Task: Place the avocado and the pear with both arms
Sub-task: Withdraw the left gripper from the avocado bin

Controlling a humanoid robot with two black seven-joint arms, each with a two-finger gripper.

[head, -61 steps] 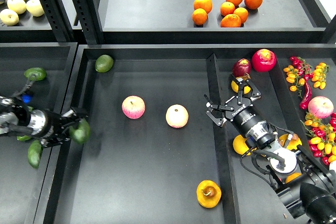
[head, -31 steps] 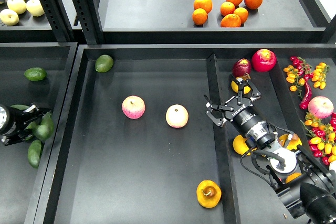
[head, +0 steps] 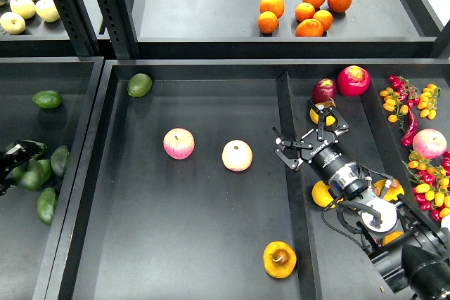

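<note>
The pear (head: 280,259), yellow-orange with a brown stem hollow, lies at the front of the middle tray (head: 197,244). My right gripper (head: 306,135) is open and empty, just right of the divider, well behind the pear. My left gripper (head: 14,163) shows only as a dark tip at the left edge, over the left tray (head: 70,117). Several dark green avocados lie around it: one against the tip (head: 31,175), one to its right (head: 60,159), one in front (head: 46,205) and one further back (head: 47,98). I cannot tell whether the fingers hold one.
Two pink-and-cream apples (head: 178,143) (head: 237,155) lie mid-tray, with a rounder green fruit (head: 139,84) at its back left corner. The right tray holds red fruit (head: 353,80), small tomatoes and peppers (head: 411,103). Oranges (head: 309,12) and pale apples (head: 24,6) sit on the back shelf.
My left gripper has pulled back left from the middle tray's edge to the left tray, carrying an avocado along. The right arm has not moved.
</note>
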